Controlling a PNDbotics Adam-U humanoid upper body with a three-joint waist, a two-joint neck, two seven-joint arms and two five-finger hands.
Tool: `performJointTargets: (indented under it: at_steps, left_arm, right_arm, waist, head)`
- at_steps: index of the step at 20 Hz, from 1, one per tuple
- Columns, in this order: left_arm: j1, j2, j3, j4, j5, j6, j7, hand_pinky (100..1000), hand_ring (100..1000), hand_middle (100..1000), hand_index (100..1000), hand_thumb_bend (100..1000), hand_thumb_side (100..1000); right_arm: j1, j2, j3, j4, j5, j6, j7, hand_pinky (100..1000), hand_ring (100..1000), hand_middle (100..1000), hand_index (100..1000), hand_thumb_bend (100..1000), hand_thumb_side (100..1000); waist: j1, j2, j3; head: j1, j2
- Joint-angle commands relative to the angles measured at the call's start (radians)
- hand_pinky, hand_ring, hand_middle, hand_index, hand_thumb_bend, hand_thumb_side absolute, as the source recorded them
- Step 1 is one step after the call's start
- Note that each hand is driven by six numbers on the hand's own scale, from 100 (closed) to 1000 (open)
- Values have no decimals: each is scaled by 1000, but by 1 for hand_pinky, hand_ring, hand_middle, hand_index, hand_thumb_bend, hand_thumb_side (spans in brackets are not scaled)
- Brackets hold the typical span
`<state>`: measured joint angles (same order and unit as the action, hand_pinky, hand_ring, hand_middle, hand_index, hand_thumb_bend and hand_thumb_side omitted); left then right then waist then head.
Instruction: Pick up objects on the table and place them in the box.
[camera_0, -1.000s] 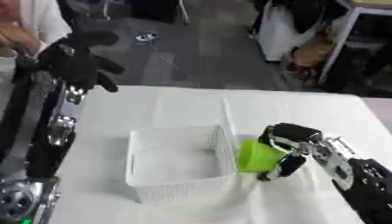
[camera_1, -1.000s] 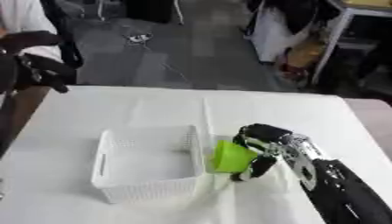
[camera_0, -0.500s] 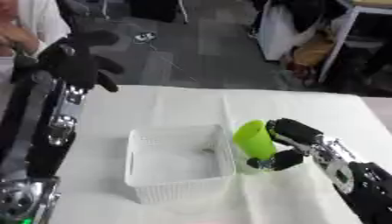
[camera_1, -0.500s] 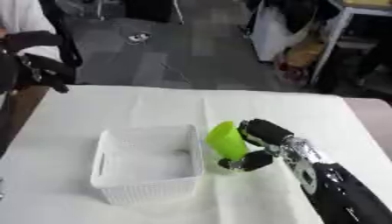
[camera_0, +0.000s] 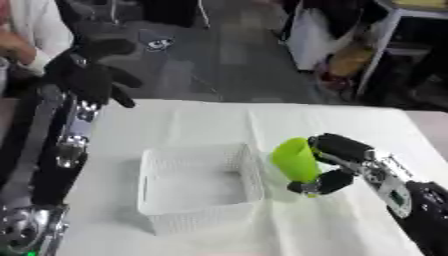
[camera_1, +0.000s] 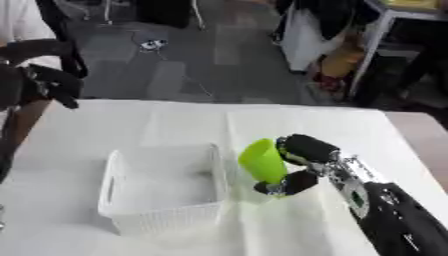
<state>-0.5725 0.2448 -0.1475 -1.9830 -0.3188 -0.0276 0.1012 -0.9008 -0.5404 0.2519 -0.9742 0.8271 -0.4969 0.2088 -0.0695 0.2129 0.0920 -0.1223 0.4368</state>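
At lower center, your white mesh box sits on the white-covered table. Just right of it, your right hand curls fingers and thumb around 1 lime-green cup, tilted and held beside the box's right wall. At upper left, your left hand hangs raised, fingers apart, holding nothing.

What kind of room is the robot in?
Probably a lab or workshop. A table under a white cloth holds a white basket, the right hand grips a green cup, and cables lie on the grey floor behind.
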Motion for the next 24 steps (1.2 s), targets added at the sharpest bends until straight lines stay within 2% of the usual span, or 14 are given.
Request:
performJointTargets:
  at_steps: [1, 6, 12, 17, 24]
  left_arm:
    - [-4, 19, 8, -17, -2, 4, 3, 475, 582, 762, 840, 243, 981]
    - [3, 25, 9, -17, -4, 5, 5, 475, 582, 763, 840, 244, 981]
    - [5, 28, 7, -17, -5, 5, 5, 475, 582, 763, 840, 244, 981]
    - [4, 27, 7, -17, -5, 4, 6, 475, 583, 762, 840, 244, 981]
    - [-5, 20, 4, -17, -3, 2, 3, 476, 583, 762, 840, 245, 980]
  right_arm:
    - [-39, -41, -4, -37, -44, 1, 10, 100, 100, 100, 224, 100, 871]
    - [-62, -56, 5, -103, -126, 4, 1, 100, 100, 100, 214, 100, 878]
    - [-80, -80, 41, -201, -253, 23, 12, 100, 100, 100, 197, 100, 894]
    - [-96, -70, 71, -241, -362, 47, 34, 100, 100, 100, 195, 100, 873]
    - [-121, -35, 100, -263, -455, 64, 36, 100, 100, 100, 194, 100, 880]
  waist:
    - [0, -26, -5]
    - [-7, -34, -12]
    - [-11, -38, -15]
    - [-11, -37, -12]
    - [-13, -36, 0]
  head:
    - [8, 1]
    - [11, 5]
    - [15, 5]
    - [15, 7]
    - [15, 6]
